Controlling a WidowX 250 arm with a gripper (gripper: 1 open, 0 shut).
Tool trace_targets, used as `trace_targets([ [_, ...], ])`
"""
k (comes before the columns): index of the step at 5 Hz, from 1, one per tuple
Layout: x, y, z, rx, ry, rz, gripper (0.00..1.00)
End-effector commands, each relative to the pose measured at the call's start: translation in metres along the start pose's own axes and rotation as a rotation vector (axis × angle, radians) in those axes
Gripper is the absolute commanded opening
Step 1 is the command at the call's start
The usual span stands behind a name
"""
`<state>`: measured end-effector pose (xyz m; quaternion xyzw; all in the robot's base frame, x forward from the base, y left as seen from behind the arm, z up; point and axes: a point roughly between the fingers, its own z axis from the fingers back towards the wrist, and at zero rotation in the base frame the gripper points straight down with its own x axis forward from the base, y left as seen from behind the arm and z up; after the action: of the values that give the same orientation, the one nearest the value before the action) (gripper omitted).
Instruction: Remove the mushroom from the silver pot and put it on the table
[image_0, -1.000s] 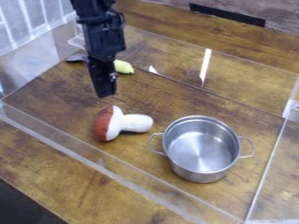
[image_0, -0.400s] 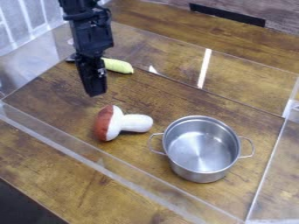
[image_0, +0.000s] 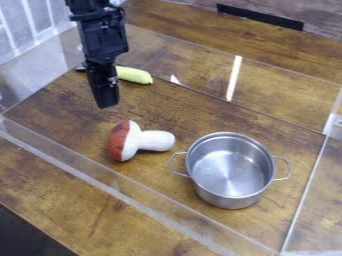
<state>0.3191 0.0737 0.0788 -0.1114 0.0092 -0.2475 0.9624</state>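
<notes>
On the worktop (image_0: 60, 125), just left of the silver pot (image_0: 230, 169): mushroom (image_0: 136, 141) lying on its side, out.
Pot empty; pincer (image_0: 104, 97) pressed together, holding nothing, hanging well above and behind. Task apparently done; nothing left but withdrawal.

my tool (image_0: 104, 97) is pinched closed with nothing in it, arm pointing it steeply downward, hanging at upper left.

Mushroom (image_0: 136, 141) lying on worktop (image_0: 80, 110) just left of empty silver pot (image_0: 230, 169); hand (image_0: 104, 99) closed, raised, well apart.
</notes>
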Motion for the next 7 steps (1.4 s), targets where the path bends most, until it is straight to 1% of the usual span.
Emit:
trace_targets([
  [1,-0.001,0.006,0.021,0.063,-0.056,-0.008,0.00],
  [2,-0.002,0.012,0.013,0.059,-0.054,-0.012,0.00],
  [4,-0.001,0.011,0.006,0.057,-0.047,0.016,0.00],
  [5,0.003,0.010,0.009,0.057,-0.041,0.026,0.00],
  [6,0.007,0.010,0.015,0.063,-0.035,0.033,0.00],
  [7,0.010,0.010,0.016,0.064,-0.029,0.037,0.00],
])
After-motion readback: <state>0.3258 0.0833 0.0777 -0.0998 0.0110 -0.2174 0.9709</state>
